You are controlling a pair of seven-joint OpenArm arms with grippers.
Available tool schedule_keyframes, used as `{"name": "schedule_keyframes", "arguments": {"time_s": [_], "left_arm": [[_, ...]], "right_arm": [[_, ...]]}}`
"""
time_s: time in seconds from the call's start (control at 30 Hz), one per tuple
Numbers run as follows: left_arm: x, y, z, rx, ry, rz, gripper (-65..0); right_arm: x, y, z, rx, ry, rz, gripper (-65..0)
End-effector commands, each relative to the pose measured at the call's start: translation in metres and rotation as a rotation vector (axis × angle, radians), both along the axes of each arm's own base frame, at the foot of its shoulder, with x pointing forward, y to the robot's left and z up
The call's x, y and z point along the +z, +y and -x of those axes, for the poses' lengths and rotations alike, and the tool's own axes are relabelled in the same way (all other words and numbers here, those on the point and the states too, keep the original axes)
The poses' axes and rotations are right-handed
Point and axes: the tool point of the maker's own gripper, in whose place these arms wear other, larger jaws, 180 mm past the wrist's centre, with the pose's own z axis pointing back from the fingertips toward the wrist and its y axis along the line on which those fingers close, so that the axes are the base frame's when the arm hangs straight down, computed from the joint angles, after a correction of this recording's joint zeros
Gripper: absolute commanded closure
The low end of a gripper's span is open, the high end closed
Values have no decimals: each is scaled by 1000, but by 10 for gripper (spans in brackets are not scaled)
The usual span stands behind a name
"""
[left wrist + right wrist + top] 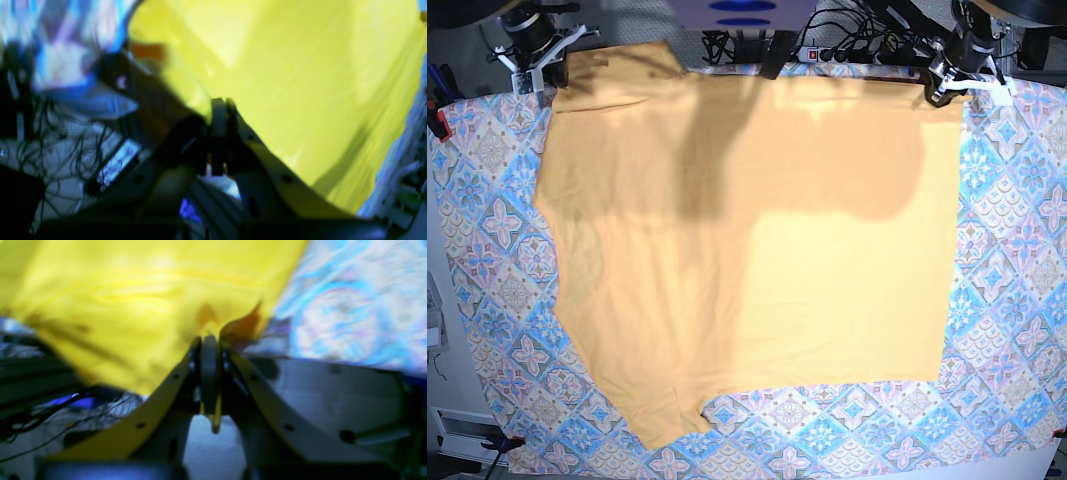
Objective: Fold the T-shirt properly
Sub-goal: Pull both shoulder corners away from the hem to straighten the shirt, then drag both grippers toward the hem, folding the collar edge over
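2 grippers pinch T-shirt far edge | L + R corners | tablecloth bare R side

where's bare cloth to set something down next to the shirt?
Free patches: tablecloth strip on the image-right beside the T-shirt, a band along the near edge, and the image-left margin. Crowded at the far edge, where the left gripper and right gripper pinch the shirt's corners by the cables.

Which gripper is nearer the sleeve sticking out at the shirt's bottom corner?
Right gripper, same side as that sleeve of the T-shirt; left gripper is diagonally opposite. Both clamp the far edge.
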Motion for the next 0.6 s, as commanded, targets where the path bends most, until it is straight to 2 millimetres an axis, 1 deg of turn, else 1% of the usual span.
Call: {"name": "schedule_keyframes", "arguments": {"time_s": [0.0,0.07,0.1,0.17,0.2,0.3,0.5,0.57], "left_arm": [[10,3,-10,-4,-40,-14,0],[16,5,-25,-3,-75,-20,0],[19,10,-29,9,-89,-26,0],[23,14,-34,16,-104,-33,0],[26,13,-42,13,-124,-34,0],[32,13,-56,11,-159,-37,0],[45,12,-91,10,-242,-36,0],[51,11,-103,10,-272,-36,0]], "right_arm": [[11,-1,-15,10,-58,2,0],[14,-2,-27,9,-84,4,0],[15,-3,-32,12,-97,6,0],[18,-3,-41,28,-115,13,0],[20,-4,-46,32,-125,14,0],[26,-4,-62,34,-167,16,0],[38,-5,-96,30,-250,16,0],[38,-6,-105,27,-245,22,0]]}}
